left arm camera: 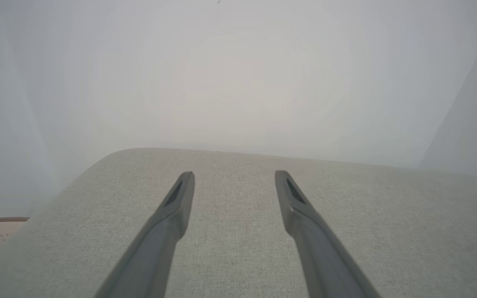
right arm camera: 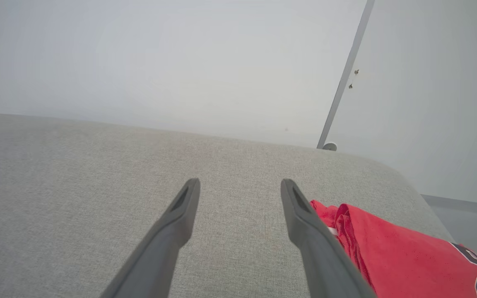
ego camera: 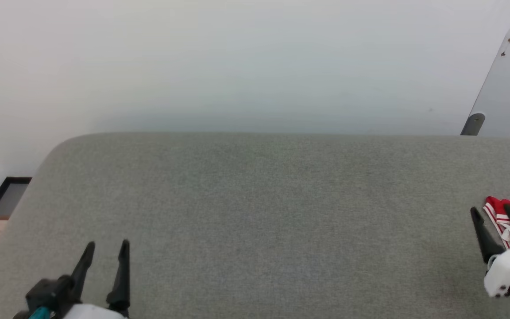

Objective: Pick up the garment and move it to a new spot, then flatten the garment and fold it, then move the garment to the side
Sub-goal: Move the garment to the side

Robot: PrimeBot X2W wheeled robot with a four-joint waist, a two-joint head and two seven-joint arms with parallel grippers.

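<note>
Evidently the folding and moving aside are done — both jaws are spread wide, empty; the garment (right arm camera: 404, 256), just outside the right jaws, needs no more gripping.

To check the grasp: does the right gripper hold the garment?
No, the right gripper is open above the cushion, and the garment lies beside one finger, not between the two.

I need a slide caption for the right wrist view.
Open right gripper over the grey cushion, the red shirt lying beside its fingers.
</note>
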